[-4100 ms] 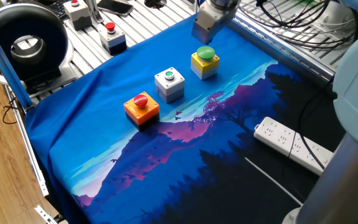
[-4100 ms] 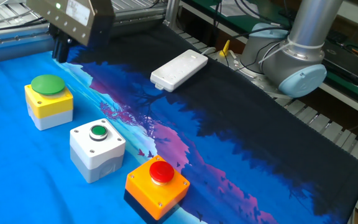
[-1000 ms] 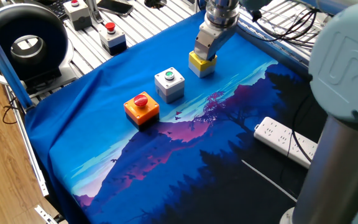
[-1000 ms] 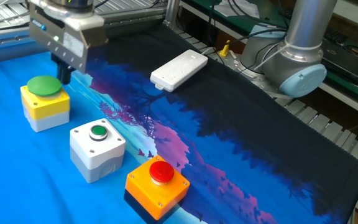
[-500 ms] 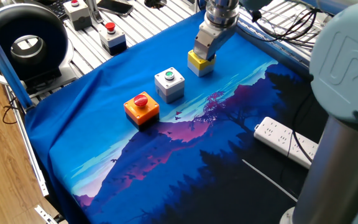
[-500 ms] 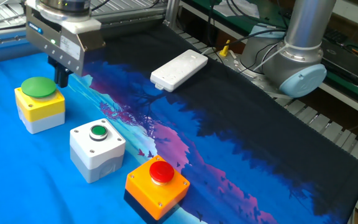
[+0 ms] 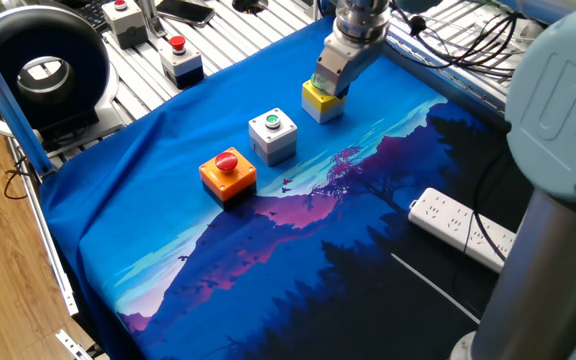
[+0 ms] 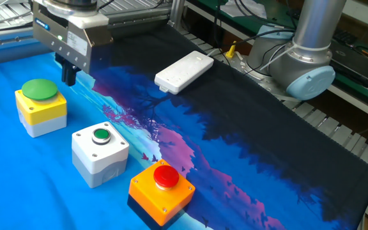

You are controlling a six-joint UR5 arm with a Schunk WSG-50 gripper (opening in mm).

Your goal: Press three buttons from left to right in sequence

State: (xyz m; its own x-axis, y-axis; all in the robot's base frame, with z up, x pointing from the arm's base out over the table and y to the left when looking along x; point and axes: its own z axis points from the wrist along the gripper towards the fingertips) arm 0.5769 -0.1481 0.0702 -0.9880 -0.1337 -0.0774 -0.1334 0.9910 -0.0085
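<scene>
Three button boxes stand in a diagonal row on the blue cloth. The orange box with a red dome (image 7: 228, 172) (image 8: 161, 187) is at one end. The light grey box with a small green button (image 7: 273, 135) (image 8: 99, 152) is in the middle. The yellow box with a large green dome (image 7: 318, 103) (image 8: 40, 105) is at the other end. My gripper (image 7: 331, 83) (image 8: 69, 75) hangs just beside the yellow box's dome, at about its height, and hides the dome in one fixed view. Its fingertips show no clear gap or contact.
A white power strip (image 7: 466, 232) (image 8: 184, 70) lies on the dark part of the cloth. Two grey boxes with red buttons (image 7: 180, 58) (image 7: 121, 18) sit on the slatted table beyond the cloth. A black round device (image 7: 36, 66) stands at the corner. The arm's base (image 8: 305, 61) stands behind.
The yellow box has slid a little sideways since the earliest frames. In the last half second my gripper has shifted slightly up and away from the green dome.
</scene>
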